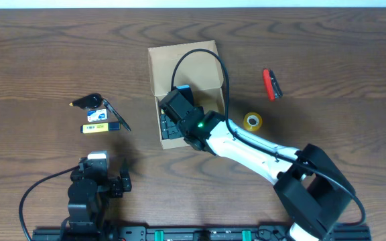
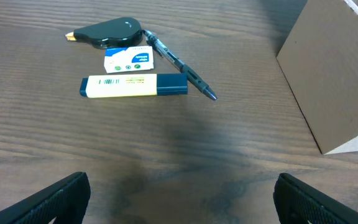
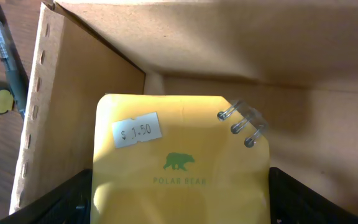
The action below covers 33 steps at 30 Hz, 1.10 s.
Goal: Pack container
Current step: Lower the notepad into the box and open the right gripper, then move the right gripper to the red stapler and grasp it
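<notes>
With the right pincer (image 3: 179, 186) clamped on the yellow notebook (image 3: 182, 162) inside the container (image 1: 165, 70) on the counter (image 1: 327, 40) (the left pincer (image 2: 182, 199), fingers apart, idles left of it), the notebook's spiral rings (image 3: 242, 127) may snag the container's wall if lowered crooked.

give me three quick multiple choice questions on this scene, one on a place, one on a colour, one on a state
1. Where is the yellow notebook relative to the cardboard box? A left of it B inside it C right of it
2. The tape roll is: A yellow B blue C white
3. The left gripper is: A shut on something B open and empty C shut on nothing
Answers: B, box walls surround it in the right wrist view; A, the overhead view shows it yellow; B, its fingers stand wide apart with nothing between.
</notes>
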Motion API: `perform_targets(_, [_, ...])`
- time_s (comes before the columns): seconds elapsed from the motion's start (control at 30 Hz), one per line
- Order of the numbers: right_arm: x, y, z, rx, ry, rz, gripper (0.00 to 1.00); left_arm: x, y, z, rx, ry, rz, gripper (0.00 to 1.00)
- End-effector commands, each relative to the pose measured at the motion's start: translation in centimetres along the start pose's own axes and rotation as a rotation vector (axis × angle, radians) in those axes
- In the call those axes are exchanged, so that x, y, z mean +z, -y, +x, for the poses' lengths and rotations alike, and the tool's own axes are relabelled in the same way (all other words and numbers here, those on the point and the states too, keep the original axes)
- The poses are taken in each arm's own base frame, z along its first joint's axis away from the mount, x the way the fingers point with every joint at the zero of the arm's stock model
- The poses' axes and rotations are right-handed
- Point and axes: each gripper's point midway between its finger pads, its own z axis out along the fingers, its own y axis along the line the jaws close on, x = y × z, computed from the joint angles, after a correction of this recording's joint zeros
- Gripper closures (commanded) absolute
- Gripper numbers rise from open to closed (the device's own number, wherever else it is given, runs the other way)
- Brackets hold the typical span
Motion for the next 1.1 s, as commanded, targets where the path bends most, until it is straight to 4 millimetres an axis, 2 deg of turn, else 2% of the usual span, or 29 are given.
perform_targets(0.0, [-0.6,-0.9,-0.8,-0.011,0.015,-0.029,0.22,0.1,0.0,0.2,0.008,-0.003,-0.001,0.05])
perform_targets(0.1, [-0.6,-1.0,-0.7,-0.011,0.012,-0.033,0.20,0.1,0.0,0.2,0.008,-0.003,0.000,0.05])
perform_targets(0.17, [-0.6,-1.0,-0.7,-0.011,0.011,-0.033,0.15,0.1,0.0,0.2,0.008,-0.003,-0.001,0.05])
perform_targets(0.37, [-0.6,-1.0,-0.7,-0.011,0.010,-0.033,0.15,0.1,0.0,0.2,0.008,-0.003,-0.001,0.05])
perform_targets(0.53, [-0.6,-0.8,-0.6,-0.012,0.004,-0.029,0.11,0.1,0.0,0.2,0.008,-0.003,-0.001,0.05])
perform_targets(0.9, [-0.6,-0.7,-0.6,-0.010,0.004,-0.027,0.12,0.1,0.0,0.2,0.008,-0.003,-0.001,0.05])
perform_targets(1.07, [-1.4,0.1,-1.6,-0.007,-0.002,-0.008,0.14,0.1,0.0,0.2,0.008,-0.003,-0.001,0.05])
